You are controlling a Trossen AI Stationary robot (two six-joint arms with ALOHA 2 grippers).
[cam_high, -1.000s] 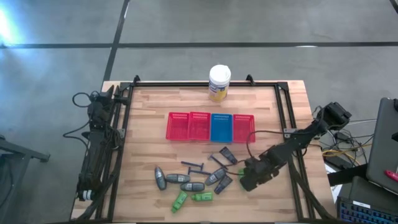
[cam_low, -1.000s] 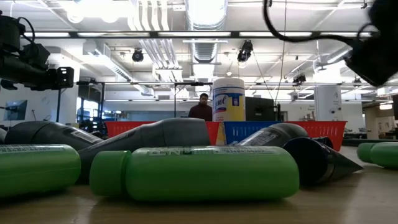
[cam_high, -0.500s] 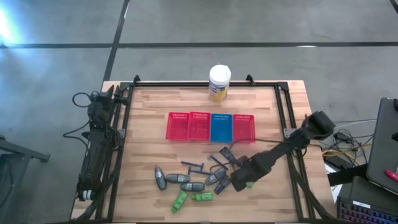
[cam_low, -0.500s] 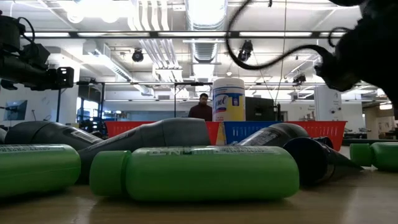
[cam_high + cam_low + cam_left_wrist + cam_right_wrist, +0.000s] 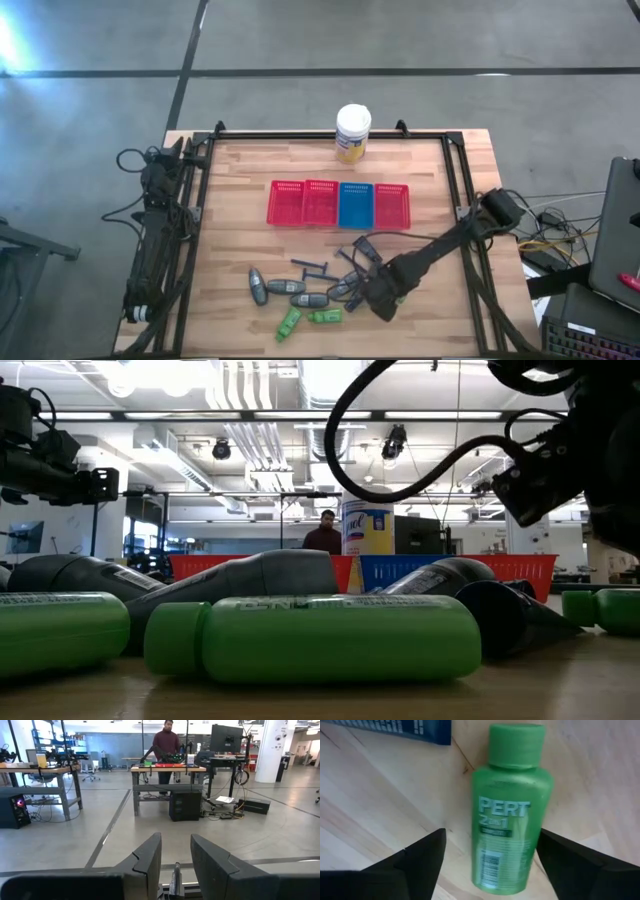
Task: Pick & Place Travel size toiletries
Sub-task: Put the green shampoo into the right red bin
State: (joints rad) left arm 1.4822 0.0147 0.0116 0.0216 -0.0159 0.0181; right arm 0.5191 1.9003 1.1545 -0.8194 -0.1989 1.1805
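Observation:
The toiletries lie loose on the near half of the table: grey oval tubes [image 5: 283, 288], green bottles [image 5: 307, 318], dark wedge tubes [image 5: 360, 250] and thin dark razors [image 5: 310, 265]. My right gripper [image 5: 377, 300] hangs over the right end of this cluster, open. In the right wrist view, one green bottle [image 5: 512, 805] lies flat on the wood between my two fingers, which stand on either side without touching it. My left gripper [image 5: 175, 865] is parked at the table's left edge, open.
Three red mesh baskets [image 5: 303, 203] and a blue one [image 5: 356, 205] stand in a row across the table's middle. A white canister with a yellow label [image 5: 353, 133] stands at the far edge. A person [image 5: 166, 742] stands at a bench in the room beyond.
My right gripper has moved toward the table's left and slightly toward the near edge, coming over the right end of the toiletry cluster. In the low view the arm has swung in from the upper right and now looms lower.

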